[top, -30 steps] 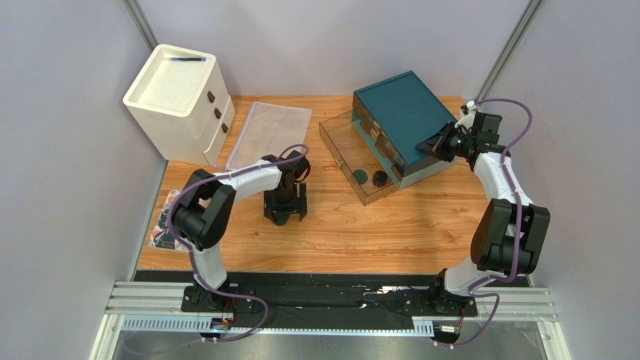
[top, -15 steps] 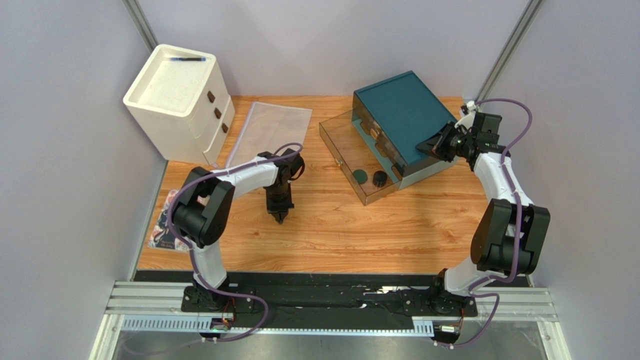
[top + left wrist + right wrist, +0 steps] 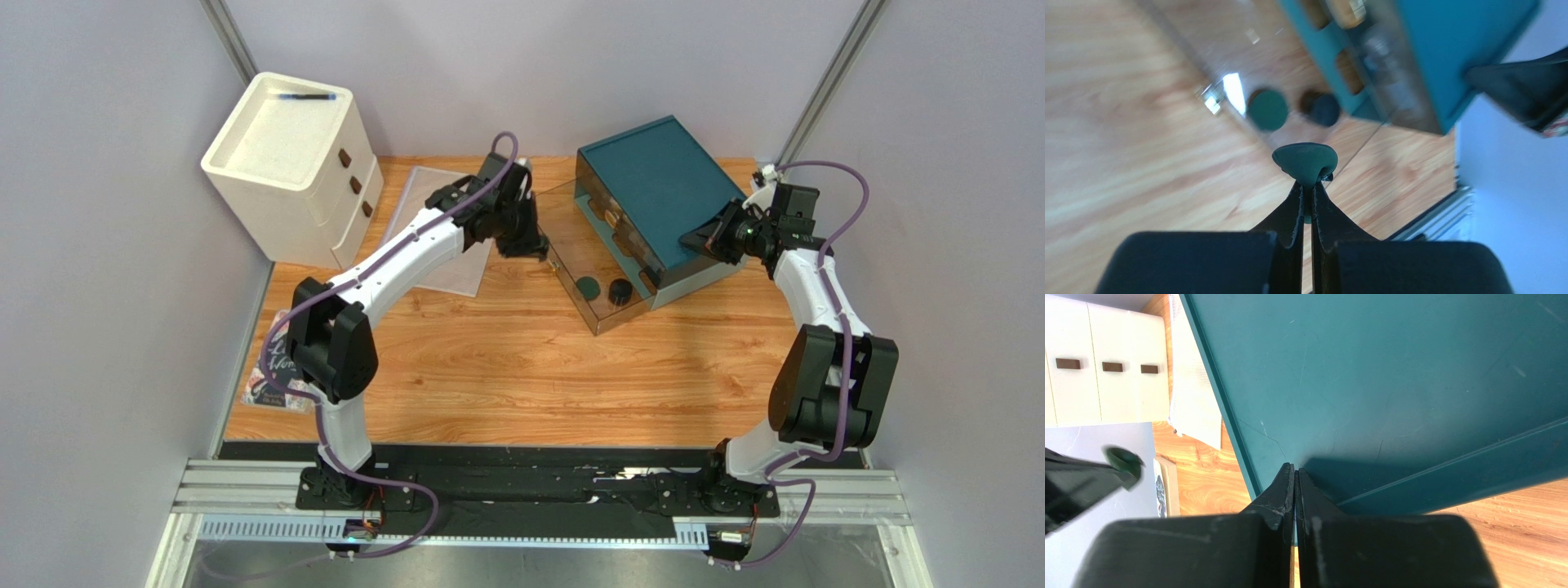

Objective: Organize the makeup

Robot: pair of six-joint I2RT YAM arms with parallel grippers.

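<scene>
The teal box (image 3: 656, 184) sits back right, its clear tray (image 3: 567, 251) pulled out. The left arm (image 3: 405, 245) has swung up from mid-table to that tray, so a drop-in looks near. The left gripper (image 3: 1310, 184) is clamped on a green puff (image 3: 1305, 160), above two puffs (image 3: 589, 289) already lying in the tray. The right gripper (image 3: 1293, 471) is pressed closed at the box's edge, though whether it pinches the box I can't tell.

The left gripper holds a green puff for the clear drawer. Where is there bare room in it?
The clear drawer is bare in its far stretch, alongside the teal box: room for the held puff. Its near corner is crowded by a green puff and a black compact. The table in front is bare.
</scene>
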